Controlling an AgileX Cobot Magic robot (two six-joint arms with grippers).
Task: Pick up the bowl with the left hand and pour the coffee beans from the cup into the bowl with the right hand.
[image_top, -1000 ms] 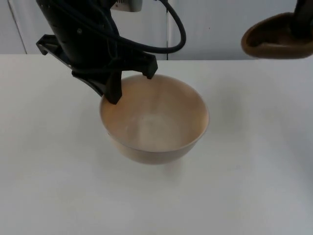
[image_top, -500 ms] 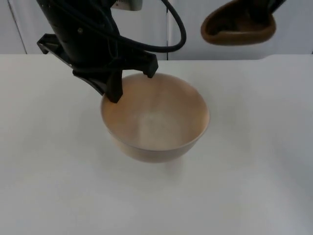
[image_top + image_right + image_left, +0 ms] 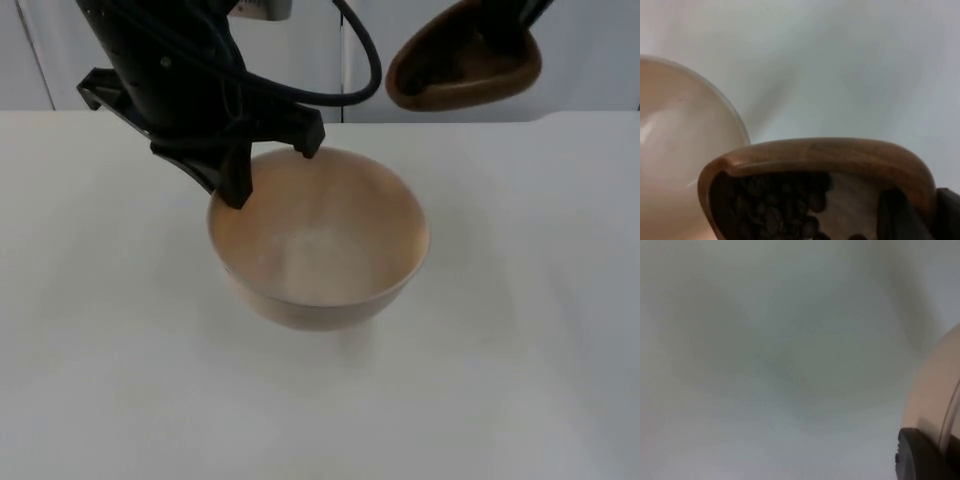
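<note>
A pale beige bowl [image 3: 320,240] hangs a little above the white table, empty inside. My left gripper [image 3: 232,190] is shut on its rim at the back left; the bowl's outer wall [image 3: 935,400] and one black fingertip [image 3: 920,455] appear in the left wrist view. High at the back right, my right gripper holds a brown wooden cup [image 3: 462,62], tilted toward the bowl. In the right wrist view the cup [image 3: 825,160] carries dark coffee beans [image 3: 775,210], with the bowl [image 3: 680,150] below and beside it.
The white table [image 3: 520,380] spreads around the bowl on every side. A grey partition wall [image 3: 320,60] closes the back.
The right arm has carried the cup leftward, toward the bowl, and tilted it more. The left gripper and bowl have stayed put.
</note>
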